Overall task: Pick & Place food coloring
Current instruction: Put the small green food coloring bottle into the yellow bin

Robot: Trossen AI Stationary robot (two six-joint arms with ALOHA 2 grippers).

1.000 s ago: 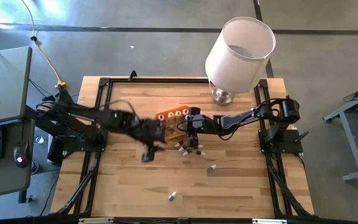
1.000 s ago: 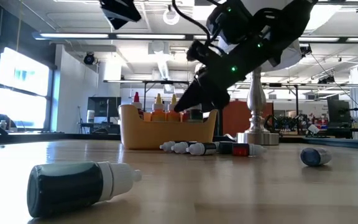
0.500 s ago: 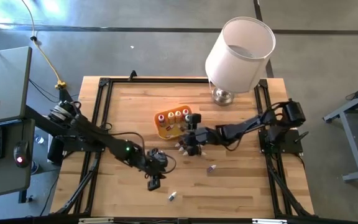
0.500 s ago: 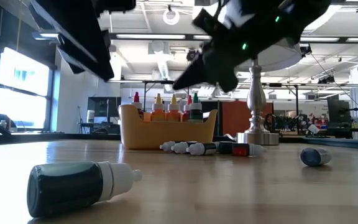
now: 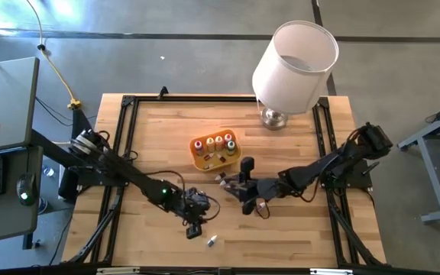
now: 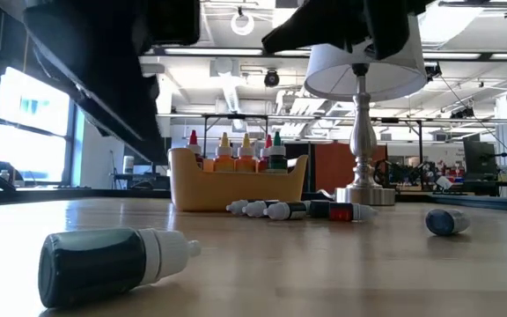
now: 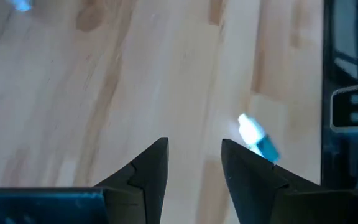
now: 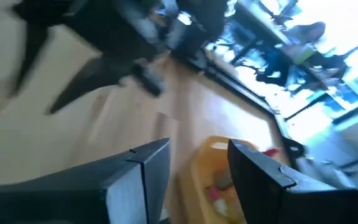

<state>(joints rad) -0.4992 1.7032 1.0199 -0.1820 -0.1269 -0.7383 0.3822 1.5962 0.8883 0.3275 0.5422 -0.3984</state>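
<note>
Both arms are now reaching farther toward the table's near edge than a second ago. Left gripper (image 5: pixel 195 230): jaws apart, holding nothing, hovering just beside a lone bottle (image 5: pixel 212 241) lying on bare wood near the front edge. Right gripper (image 5: pixel 247 206): jaws apart, empty, hanging over open table in front of the orange tray (image 5: pixel 198 161). Upright bottles (image 5: pixel 218 141) are standing in the tray; a loose cluster (image 6: pixel 293 210) is lying beside it.

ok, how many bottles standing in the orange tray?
5 bottles in a row above the tray wall: red-tipped, two orange, another red-tipped, a green one. More may be hidden behind.
</note>
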